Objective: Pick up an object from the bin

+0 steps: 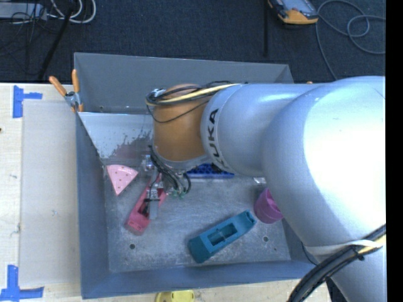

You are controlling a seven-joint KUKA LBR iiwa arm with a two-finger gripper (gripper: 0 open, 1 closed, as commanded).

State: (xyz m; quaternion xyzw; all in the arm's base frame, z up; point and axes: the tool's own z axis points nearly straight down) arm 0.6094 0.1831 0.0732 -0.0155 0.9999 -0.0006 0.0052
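Your gripper point(153, 195) sits at the upper end of the pink bar point(138, 218), left-centre in the bin point(94, 231). Open or closed, you can't tell. The bar looks like light, stiff plastic, so grab it across its narrow width.

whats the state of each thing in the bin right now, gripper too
pink triangular piece: lying flat, left of the gripper, apart from it
long pink thing: lying slantwise, upper end under the gripper
teal block: lying slantwise near the front, untouched
purple thing: at the right, partly hidden by the arm
blue thing: mostly hidden beneath the arm
gripper: low, over the long pink thing's upper end
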